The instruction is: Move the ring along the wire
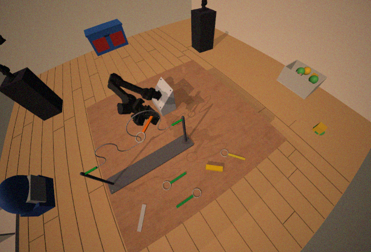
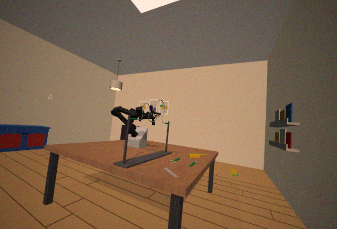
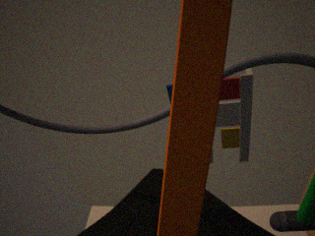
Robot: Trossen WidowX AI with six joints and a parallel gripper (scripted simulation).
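Gripper (image 1: 155,118) (image 2: 159,114) (image 3: 181,184) is closed on the orange handle (image 1: 147,124) (image 2: 156,115) (image 3: 196,113). The wrist view has the handle up close, running between my black fingers; the ring itself is out of that frame.

Top view gives me the ring (image 1: 144,135): at the wire's (image 1: 95,151) (image 2: 159,100) (image 3: 94,131) grey stretch, between the left-hand post (image 1: 98,178) (image 2: 126,140) and the right-hand post (image 1: 184,129) (image 2: 167,136), off both green parts. Can't tell clearance to the wire from here. In the exterior view the ring is too small to judge, but that view shows the wire's loops standing high above the tabletop (image 1: 251,127) (image 2: 93,150).

Wall shelves (image 2: 278,123) (image 3: 246,123) show in exterior and wrist, not top. Both green-handled rings (image 1: 178,177) (image 2: 176,160) on the tabletop show in top and exterior, not wrist.
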